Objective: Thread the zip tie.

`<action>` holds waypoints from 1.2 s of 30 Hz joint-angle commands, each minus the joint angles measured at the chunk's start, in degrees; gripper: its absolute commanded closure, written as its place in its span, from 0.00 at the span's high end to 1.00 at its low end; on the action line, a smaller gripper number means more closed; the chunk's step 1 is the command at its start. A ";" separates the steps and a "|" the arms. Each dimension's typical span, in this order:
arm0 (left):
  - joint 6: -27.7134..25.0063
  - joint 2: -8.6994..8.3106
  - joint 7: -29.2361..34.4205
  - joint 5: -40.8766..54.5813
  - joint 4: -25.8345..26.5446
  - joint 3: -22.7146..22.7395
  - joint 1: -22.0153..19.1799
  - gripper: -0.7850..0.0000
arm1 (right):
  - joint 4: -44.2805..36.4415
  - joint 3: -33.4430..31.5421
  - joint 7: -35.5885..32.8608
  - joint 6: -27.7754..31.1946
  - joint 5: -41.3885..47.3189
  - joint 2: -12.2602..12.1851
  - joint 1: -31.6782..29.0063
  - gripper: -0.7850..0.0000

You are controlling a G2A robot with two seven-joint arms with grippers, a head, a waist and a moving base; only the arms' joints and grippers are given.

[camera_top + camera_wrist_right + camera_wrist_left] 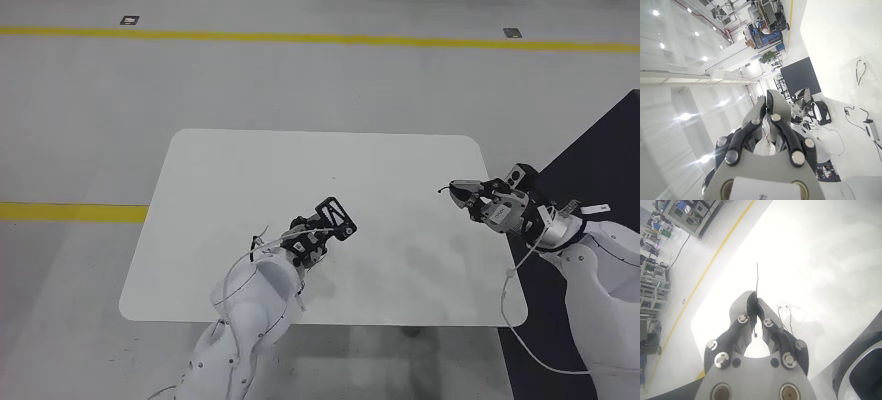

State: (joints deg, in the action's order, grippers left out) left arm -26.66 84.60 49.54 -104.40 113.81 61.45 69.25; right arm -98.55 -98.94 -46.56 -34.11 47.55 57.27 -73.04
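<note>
A thin black zip tie (757, 279) is pinched in my left gripper (756, 295), which is shut on it. Its tail sticks out past the fingertips and its head (755, 334) hangs free between the fingers. That gripper (335, 220) hovers over the near middle of the white table (250, 190). My right gripper (455, 191) is over the table's right side, shut, with a short black sliver (441, 188) sticking out of its tips. In the right wrist view its fingers (766, 93) are pressed together, and the left gripper (806, 92) shows beyond them.
A clear tray (800, 311) holding two more black zip ties (860, 70) lies flat on the table beside the left gripper. A dark panel (600, 150) borders the table on the right. A cable and power brick (869, 128) lie on the floor.
</note>
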 commanded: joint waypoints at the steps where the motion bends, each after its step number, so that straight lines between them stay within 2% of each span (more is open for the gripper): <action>1: 0.00 0.00 -0.01 0.00 0.00 0.00 0.00 0.00 | 0.00 0.00 0.00 -0.01 0.00 0.00 0.00 0.00; 4: -0.14 -0.10 -0.47 -1.76 0.30 -0.19 -0.18 0.00 | 0.00 0.00 0.00 -0.01 0.00 0.00 0.00 0.00; 5: -0.31 -0.34 -1.61 -7.56 1.26 -1.31 -0.70 0.00 | 0.33 0.03 0.59 -0.06 0.52 0.05 -0.19 0.00; 6: 1.68 -0.54 -3.74 -13.56 2.28 -2.55 -0.72 0.00 | 0.33 0.02 1.80 -0.41 0.84 0.07 -0.23 0.00; 8: 7.00 -1.07 -11.61 -25.52 3.60 -5.69 0.25 0.00 | 0.54 0.61 2.52 -5.53 1.91 -0.09 0.30 0.00; 10: 15.85 -1.88 -18.47 -41.71 2.44 -8.25 1.91 0.00 | 1.58 0.74 2.17 -13.78 3.98 -0.44 1.74 0.00; 12: 29.74 -2.29 -21.46 -55.53 -0.48 -10.22 3.89 0.00 | 1.15 1.03 2.47 -19.47 2.58 -1.01 3.58 0.00; 13: 36.08 -2.30 -23.29 -57.30 -2.11 -11.06 5.06 0.00 | 1.46 1.04 2.11 -21.37 2.50 -1.24 4.07 0.00; 16: 47.33 -2.08 -22.17 -66.66 -8.60 -10.89 4.83 0.00 | 2.26 2.35 0.28 -23.89 4.25 -1.92 5.23 0.00; 17: 48.90 -1.94 -20.95 -68.28 -9.87 -10.77 4.55 0.00 | 1.87 3.23 0.28 -23.89 5.27 -2.28 5.54 0.00; 28: 48.90 -1.94 -20.95 -68.28 -9.87 -10.77 4.55 0.00 | 1.27 3.74 0.23 -23.46 6.68 -2.63 5.75 0.00; 30: 52.21 -2.93 -27.28 -71.60 -11.02 -9.22 1.76 0.00 | 1.24 4.49 0.73 -23.89 7.06 -2.71 5.44 0.00; 32: 62.34 -5.22 -37.84 -71.60 -15.22 -6.18 -1.60 0.00 | 0.50 3.86 1.96 -23.50 6.35 -2.97 5.76 0.00; 33: 66.07 -5.96 -41.25 -71.60 -16.60 -4.80 -2.01 0.00 | 0.08 3.79 1.95 -23.89 6.05 -3.09 5.74 0.00; 36: 66.07 -5.96 -41.25 -71.60 -16.60 -4.80 -2.01 0.00 | 0.08 3.79 1.95 -23.89 6.05 -3.09 5.74 0.00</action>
State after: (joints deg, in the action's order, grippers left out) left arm 44.51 78.50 5.01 -176.03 96.75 57.42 67.11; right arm -98.52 -95.16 -44.58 -58.01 53.56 54.16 -67.29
